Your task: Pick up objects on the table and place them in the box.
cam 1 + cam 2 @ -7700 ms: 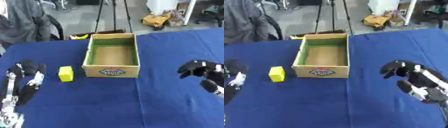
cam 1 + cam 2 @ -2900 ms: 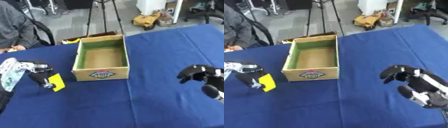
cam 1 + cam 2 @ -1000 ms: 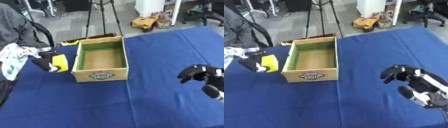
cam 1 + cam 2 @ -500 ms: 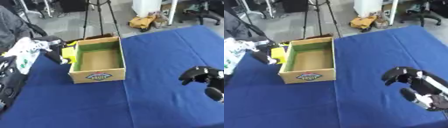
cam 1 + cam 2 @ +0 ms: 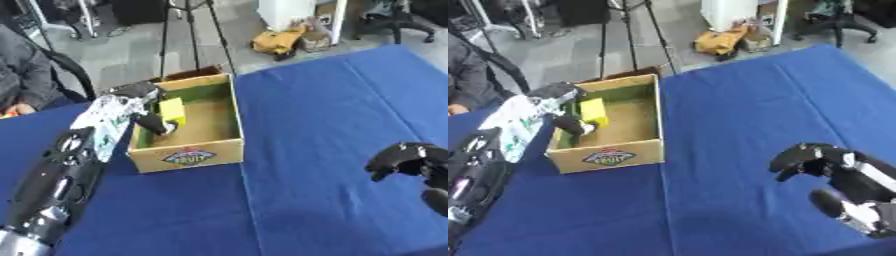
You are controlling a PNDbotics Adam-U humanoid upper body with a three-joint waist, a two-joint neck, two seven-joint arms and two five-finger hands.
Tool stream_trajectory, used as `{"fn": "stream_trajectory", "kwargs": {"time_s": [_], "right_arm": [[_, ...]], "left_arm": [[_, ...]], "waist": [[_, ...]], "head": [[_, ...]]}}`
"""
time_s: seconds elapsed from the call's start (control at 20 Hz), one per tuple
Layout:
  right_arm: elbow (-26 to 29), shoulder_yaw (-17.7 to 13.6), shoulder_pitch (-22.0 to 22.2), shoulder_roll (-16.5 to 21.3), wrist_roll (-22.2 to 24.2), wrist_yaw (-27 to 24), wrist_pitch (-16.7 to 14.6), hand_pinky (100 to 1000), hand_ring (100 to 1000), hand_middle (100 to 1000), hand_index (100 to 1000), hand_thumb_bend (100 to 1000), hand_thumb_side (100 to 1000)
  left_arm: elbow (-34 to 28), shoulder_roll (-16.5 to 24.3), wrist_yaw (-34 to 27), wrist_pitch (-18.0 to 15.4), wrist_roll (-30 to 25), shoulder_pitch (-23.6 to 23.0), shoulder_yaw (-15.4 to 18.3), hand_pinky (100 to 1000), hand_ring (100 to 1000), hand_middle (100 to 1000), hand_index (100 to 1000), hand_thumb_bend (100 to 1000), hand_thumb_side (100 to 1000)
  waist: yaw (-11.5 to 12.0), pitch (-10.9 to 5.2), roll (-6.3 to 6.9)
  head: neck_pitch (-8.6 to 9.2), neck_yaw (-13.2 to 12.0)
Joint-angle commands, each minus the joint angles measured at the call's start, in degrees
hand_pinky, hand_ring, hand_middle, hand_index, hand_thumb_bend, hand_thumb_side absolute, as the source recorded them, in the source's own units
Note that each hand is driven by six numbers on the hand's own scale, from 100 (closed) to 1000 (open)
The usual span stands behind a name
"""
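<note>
Left hand (image 5: pixel 144 112) clamped on yellow block (image 5: pixel 171 109) over box (image 5: pixel 192 150) at 10 o'clock; right hand (image 5: pixel 811 159) curled, empty, 4 o'clock above blue tabletop (image 5: pixel 332 100)

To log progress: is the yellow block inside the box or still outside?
Inside: the yellow block, held by the left hand, is within the box walls.

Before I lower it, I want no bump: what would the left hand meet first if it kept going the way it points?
Probably the box's far or right wall: the left hand holds the yellow block over the box's left wall, fingers pointing mostly level across the box. Depth is unclear.
</note>
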State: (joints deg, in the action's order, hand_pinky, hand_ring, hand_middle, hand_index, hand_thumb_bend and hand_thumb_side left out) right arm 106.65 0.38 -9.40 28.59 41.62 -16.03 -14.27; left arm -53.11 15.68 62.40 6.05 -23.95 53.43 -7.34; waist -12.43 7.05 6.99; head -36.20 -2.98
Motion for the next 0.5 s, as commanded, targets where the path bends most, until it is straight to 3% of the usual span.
{"fn": "stream_trajectory", "kwargs": {"time_s": [0.05, 0.1, 0.15, 0.25, 0.5], "right_arm": [[0.7, -0.3, -0.8, 1.4, 0.2, -0.2, 0.0, 714, 787, 747, 796, 286, 585], [0.7, -0.3, -0.8, 1.4, 0.2, -0.2, 0.0, 714, 787, 747, 796, 286, 585], [0.7, -0.3, -0.8, 1.4, 0.3, -0.2, 0.0, 714, 787, 747, 796, 286, 585], [0.7, -0.3, -0.8, 1.4, 0.3, -0.2, 0.0, 714, 787, 747, 796, 285, 586], [0.7, -0.4, -0.8, 1.4, 0.3, -0.2, -0.1, 714, 787, 747, 796, 285, 585]], "left_arm": [[0.9, 0.4, 1.6, 0.7, 3.2, 0.7, -0.1, 674, 564, 592, 782, 338, 395], [1.4, 0.2, 2.0, 0.6, 3.7, 0.6, -0.2, 680, 571, 601, 792, 354, 423], [1.8, 0.1, 2.3, 0.4, 3.9, 0.5, -0.3, 696, 592, 633, 814, 456, 467], [2.1, 0.0, 2.6, 0.0, 3.9, 0.4, -0.4, 708, 609, 666, 832, 546, 503], [1.9, 0.1, 2.5, -0.6, 4.5, 0.1, -0.4, 722, 625, 697, 847, 645, 572]], "waist": [[0.0, -0.65, -0.31], [0.0, -0.64, -0.32], [0.0, -0.62, -0.34], [0.0, -0.59, -0.38], [0.1, -0.53, -0.45]], "head": [[0.47, -0.2], [0.49, -0.2], [0.49, -0.2], [0.51, -0.2], [0.60, -0.1]]}}
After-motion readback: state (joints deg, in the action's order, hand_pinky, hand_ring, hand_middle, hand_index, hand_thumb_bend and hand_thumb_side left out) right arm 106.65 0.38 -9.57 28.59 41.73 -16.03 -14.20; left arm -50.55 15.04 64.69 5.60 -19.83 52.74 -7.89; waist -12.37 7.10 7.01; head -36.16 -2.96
